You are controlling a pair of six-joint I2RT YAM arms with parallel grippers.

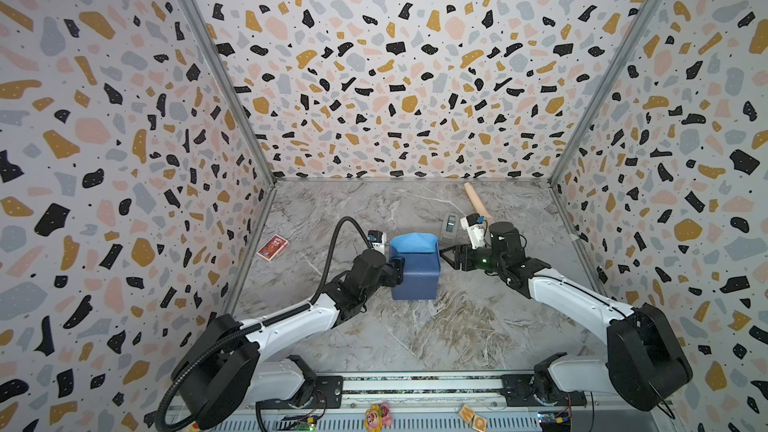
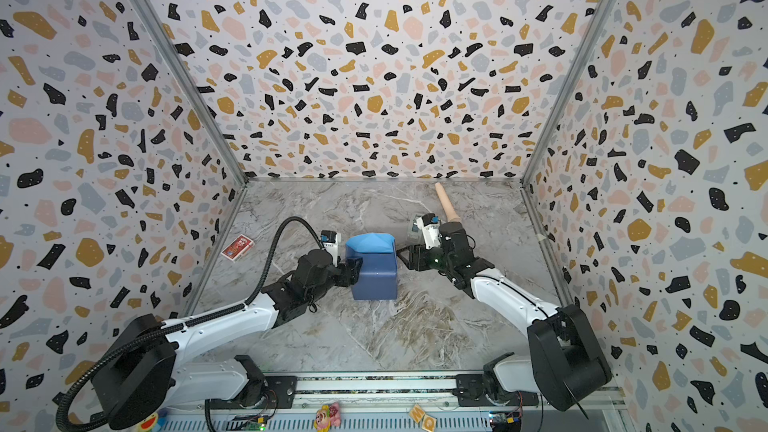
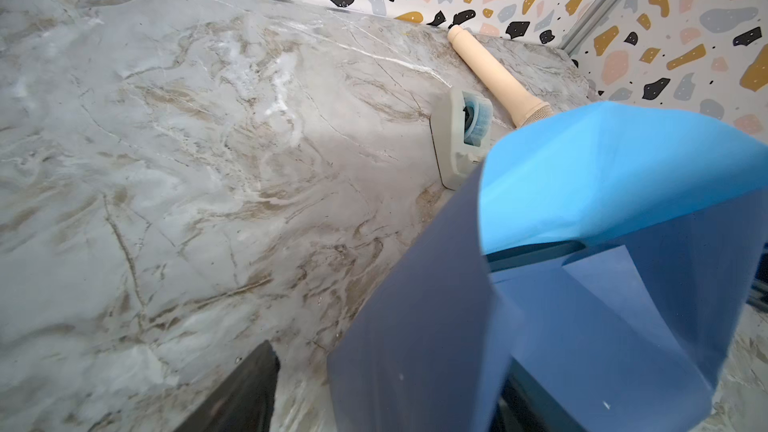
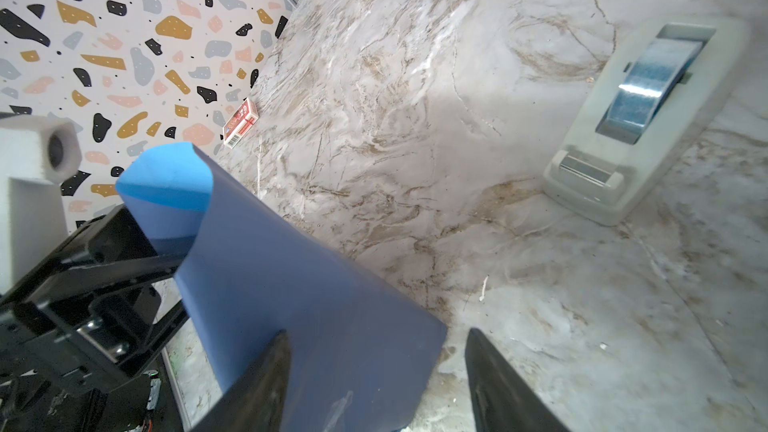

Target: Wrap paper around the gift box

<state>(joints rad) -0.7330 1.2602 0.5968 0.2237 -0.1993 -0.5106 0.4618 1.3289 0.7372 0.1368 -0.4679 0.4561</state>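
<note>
Risk one: spring-back. Large thin blue paper sheet (image 1: 415, 276) is wrapped loosely as a sleeve mid-desk, dull dark face outward. The light sky-blue face shows on the far flap, which is bowed, not creased. No tape is seen on it. Dark navy lidded cardboard gift box is hidden inside the sleeve; a dark sliver (image 3: 536, 252) under that flap in the left wrist view is probably its top.

Left gripper (image 1: 397, 270) is set against the sleeve's left wall, fingers (image 3: 249, 392) apart, with the wall between them but not pinched. Right gripper (image 4: 378, 332) is just beside the right wall, fingers apart, with a paper corner lying between them, unclamped. Nothing is held, so the walls can be expected to relax outward.

Risk two: if either pair is closed and pulled, the thin paper may be torn, or the box dragged across the smooth marble-patterned desk (image 1: 415, 338).

Risk three: grey tape dispenser (image 4: 636, 118) sits near the right wrist and could be knocked if that arm is swung back carelessly.
</note>
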